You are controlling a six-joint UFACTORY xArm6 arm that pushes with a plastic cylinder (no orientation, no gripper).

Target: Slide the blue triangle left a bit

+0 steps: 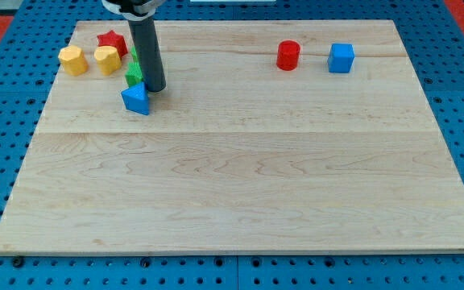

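The blue triangle (136, 99) lies on the wooden board (240, 161) at the view's upper left. My tip (155, 88) stands just to the right of and slightly above the blue triangle, touching or nearly touching it. The dark rod rises from there to the view's top edge. A green block (134, 72) sits just above the blue triangle, partly hidden by the rod.
A red star-like block (112, 41) and two yellow blocks (72, 60) (107, 58) sit at the upper left corner. A red cylinder (288, 55) and a blue cube (341, 58) sit at the upper right. The board lies on a blue pegboard table.
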